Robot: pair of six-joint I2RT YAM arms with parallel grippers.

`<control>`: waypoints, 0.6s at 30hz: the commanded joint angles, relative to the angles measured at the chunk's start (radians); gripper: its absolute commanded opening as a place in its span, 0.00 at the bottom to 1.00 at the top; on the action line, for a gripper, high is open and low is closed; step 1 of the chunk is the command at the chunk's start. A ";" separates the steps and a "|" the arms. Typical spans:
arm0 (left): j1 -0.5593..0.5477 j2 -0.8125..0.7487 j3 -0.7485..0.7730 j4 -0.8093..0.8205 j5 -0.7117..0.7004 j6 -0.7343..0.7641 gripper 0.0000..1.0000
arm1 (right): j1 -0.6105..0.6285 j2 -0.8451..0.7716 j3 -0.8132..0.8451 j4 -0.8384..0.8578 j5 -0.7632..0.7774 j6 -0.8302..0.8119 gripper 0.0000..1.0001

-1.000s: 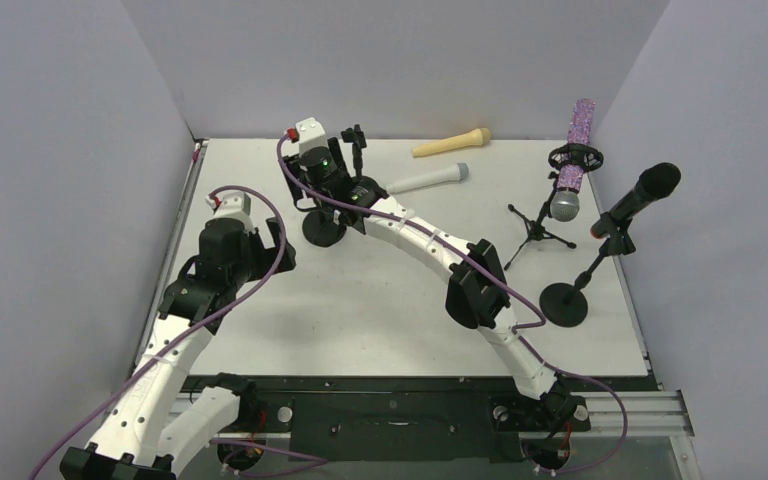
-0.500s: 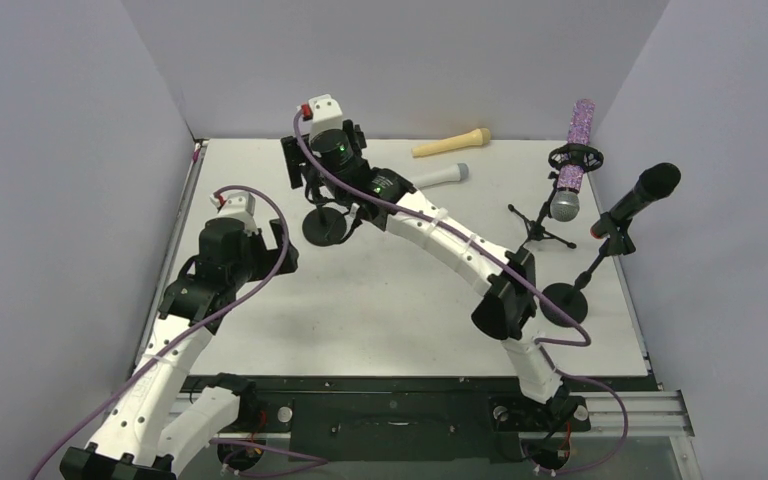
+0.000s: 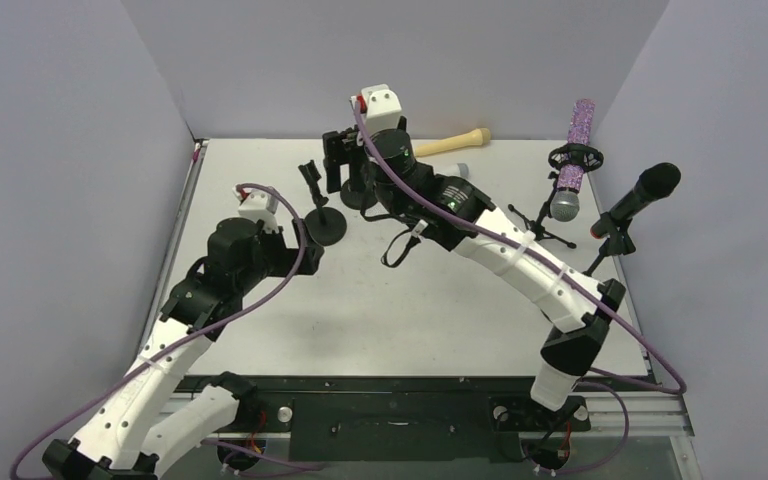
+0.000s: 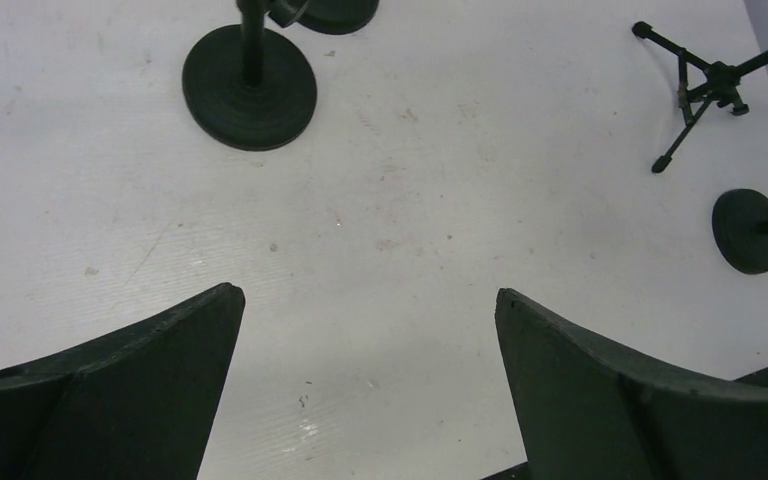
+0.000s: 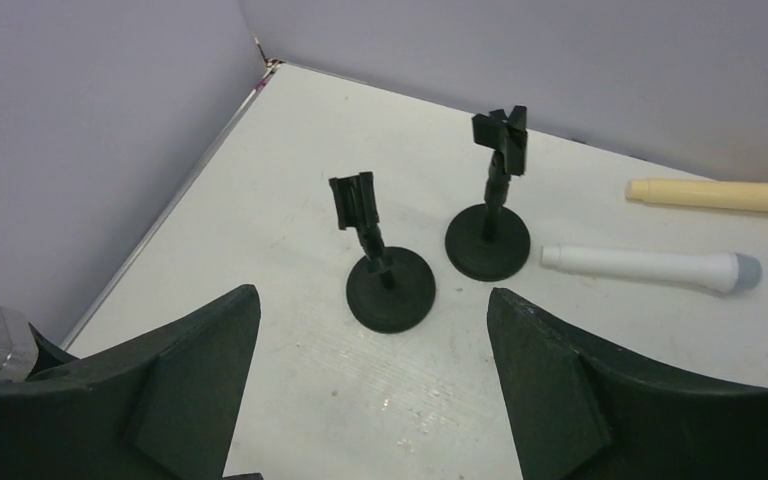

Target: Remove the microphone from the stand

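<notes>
A black microphone (image 3: 645, 190) sits in the clip of a round-base stand (image 3: 603, 255) at the right edge. A purple glitter microphone (image 3: 575, 150) sits in a tripod stand (image 3: 538, 228), which also shows in the left wrist view (image 4: 695, 85). My right gripper (image 3: 345, 168) is open and empty, high over the back left, far from both microphones; in its wrist view (image 5: 373, 292) it looks down on two empty stands. My left gripper (image 3: 298, 250) is open and empty over the table; its wrist view (image 4: 365, 295) shows bare table between the fingers.
Two empty round-base stands (image 3: 325, 225) (image 5: 488, 240) stand at the back left. A cream microphone (image 3: 450, 143) and a white microphone (image 5: 650, 268) lie loose at the back. My right arm (image 3: 520, 265) stretches across the middle. Purple walls close in three sides.
My right gripper has swung right and up, away from the empty stand, and its arm has bent more at the elbow. My left gripper has moved a little forward and right.
</notes>
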 commanded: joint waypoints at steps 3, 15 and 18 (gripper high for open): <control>-0.157 0.054 0.070 0.152 -0.104 -0.034 0.96 | 0.005 -0.198 -0.108 -0.117 0.126 0.024 0.79; -0.421 0.326 0.246 0.378 -0.201 0.012 0.96 | -0.016 -0.481 -0.177 -0.285 0.386 0.059 0.80; -0.450 0.403 0.286 0.481 -0.187 0.036 0.96 | -0.042 -0.497 -0.151 -0.355 0.406 0.075 0.80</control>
